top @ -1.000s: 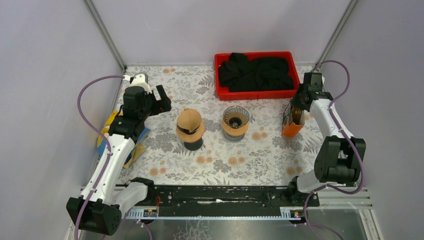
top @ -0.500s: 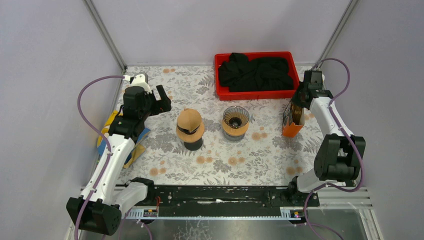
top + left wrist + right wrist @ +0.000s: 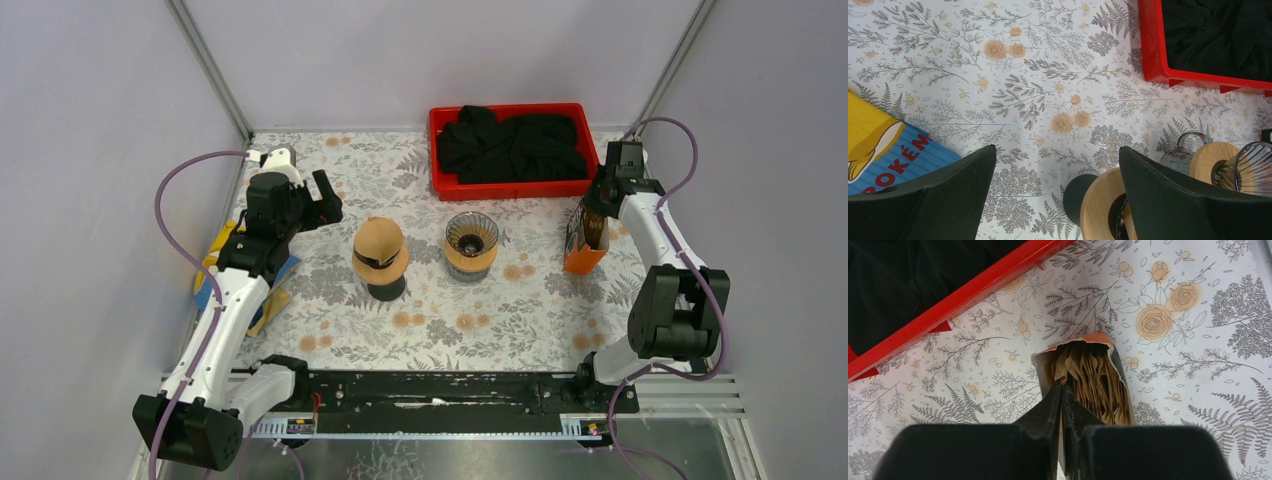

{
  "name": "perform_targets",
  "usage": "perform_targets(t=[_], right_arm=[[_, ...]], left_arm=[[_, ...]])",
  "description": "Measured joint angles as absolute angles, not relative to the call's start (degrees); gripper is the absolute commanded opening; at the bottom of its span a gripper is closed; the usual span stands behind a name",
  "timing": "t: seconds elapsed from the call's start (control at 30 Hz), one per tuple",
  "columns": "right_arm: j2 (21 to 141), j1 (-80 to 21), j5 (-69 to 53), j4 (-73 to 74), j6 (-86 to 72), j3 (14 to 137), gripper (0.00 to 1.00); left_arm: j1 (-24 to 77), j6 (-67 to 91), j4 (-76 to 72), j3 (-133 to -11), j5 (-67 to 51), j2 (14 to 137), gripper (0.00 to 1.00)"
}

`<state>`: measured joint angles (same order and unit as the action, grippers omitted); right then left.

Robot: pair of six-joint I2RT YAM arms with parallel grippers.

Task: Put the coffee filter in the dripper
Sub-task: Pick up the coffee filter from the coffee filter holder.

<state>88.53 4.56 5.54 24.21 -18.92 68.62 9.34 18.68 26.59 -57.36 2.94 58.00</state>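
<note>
High above the flowered surface (image 3: 430, 320), near the red tray (image 3: 505, 189), the left claw (image 3: 1057, 149) hangs wide apart. The right claw (image 3: 1061, 388) is pressed together inside the orange box (image 3: 580, 255), tips among the coffee filters (image 3: 1093, 380). The dripper (image 3: 471, 240) stands well apart.

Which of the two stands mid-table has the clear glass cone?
The right dripper, nearer the orange filter box: ribbed glass, open on top. The left stand is tan-topped on a black base.
</note>
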Motion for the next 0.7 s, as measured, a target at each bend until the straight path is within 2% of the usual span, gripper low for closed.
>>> perform_targets(t=[0.13,0.33,0.7], right_arm=[[88.5,4.6,6.5,25.0,-18.5,69.5,0.02],[87.5,4.6,6.6,25.1,-17.9,70.7,0.01],[85.6,4.6,5.8,25.4,-17.5,72.5,0.09]], left_arm=[[9.3,18.7,26.6,-57.4,2.9,58.0,1.00],[9.3,18.7,26.6,-57.4,2.9,58.0,1.00],[9.3,18.7,26.6,-57.4,2.9,58.0,1.00]])
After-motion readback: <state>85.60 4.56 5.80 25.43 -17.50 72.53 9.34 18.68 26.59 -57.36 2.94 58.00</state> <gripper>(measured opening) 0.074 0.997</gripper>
